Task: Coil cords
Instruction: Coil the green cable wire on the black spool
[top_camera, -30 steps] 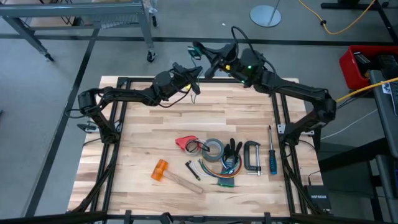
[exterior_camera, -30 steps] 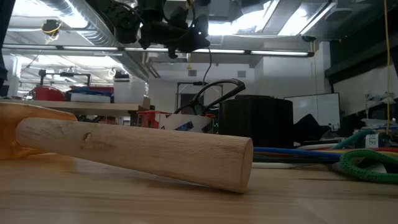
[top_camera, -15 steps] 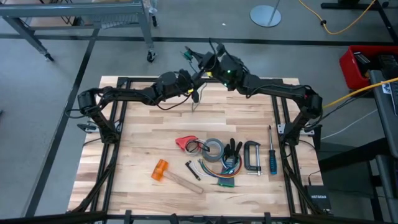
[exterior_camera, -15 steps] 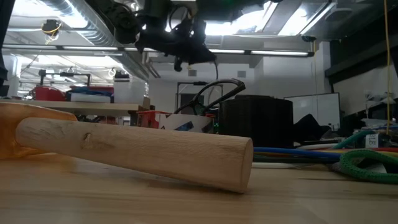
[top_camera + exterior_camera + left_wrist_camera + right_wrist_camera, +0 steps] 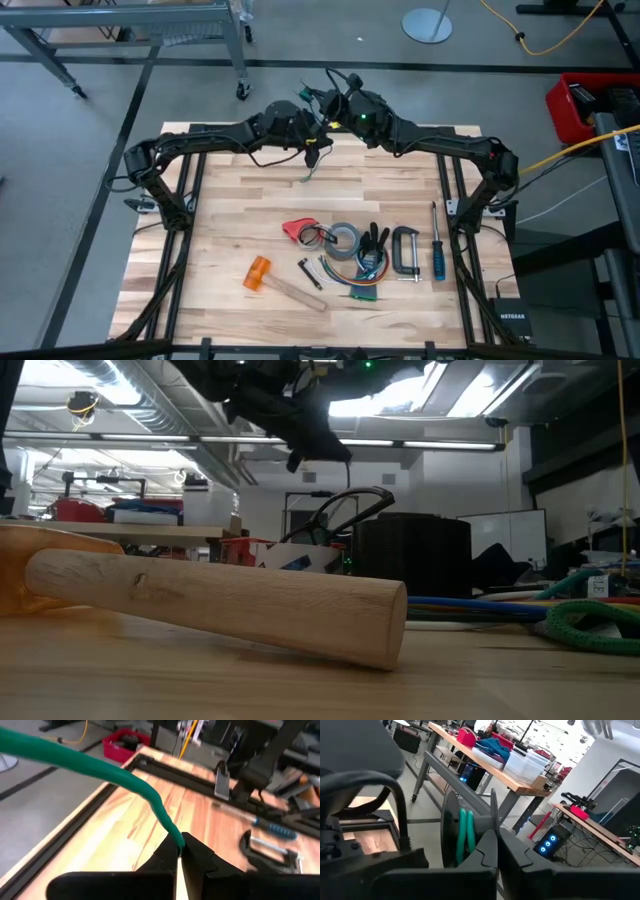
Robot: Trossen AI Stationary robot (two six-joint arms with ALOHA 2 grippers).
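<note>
Both grippers meet high above the table's far edge. The thin cord shows teal-green in the left wrist view (image 5: 100, 765), and as green turns on a black spool in the right wrist view (image 5: 464, 835). My left gripper (image 5: 312, 133) is shut on the cord. My right gripper (image 5: 326, 100), just beyond it toward the far edge, is shut on the spool. A thin loose end (image 5: 306, 173) hangs below the grippers over the table. In the low view both grippers are a dark mass at the top (image 5: 300, 420). My left gripper pinches a single strand of the cord (image 5: 176, 844) between its two fingertips (image 5: 165, 857). The cord runs away from the fingers in a curve and is clear of the table. My right gripper holds the black spool of cord (image 5: 468, 845) between its fingers (image 5: 487, 851). The spool stands up out of the hold, clear of the table. The place of contact is hidden behind the fingers.
Along the table's near half lie a hammer (image 5: 275, 280), a red tool (image 5: 297, 229), a tape roll (image 5: 345, 240), a bundle of coloured wires (image 5: 357, 287), a clamp (image 5: 405, 250) and a screwdriver (image 5: 437, 250). The hammer's handle (image 5: 220, 600) fills the low view.
My right gripper has moved toward the table's left with the spool and now sits close to my left gripper. My left gripper has come down and shifted toward the near edge. The cord's loose end has swung lower over the table.
</note>
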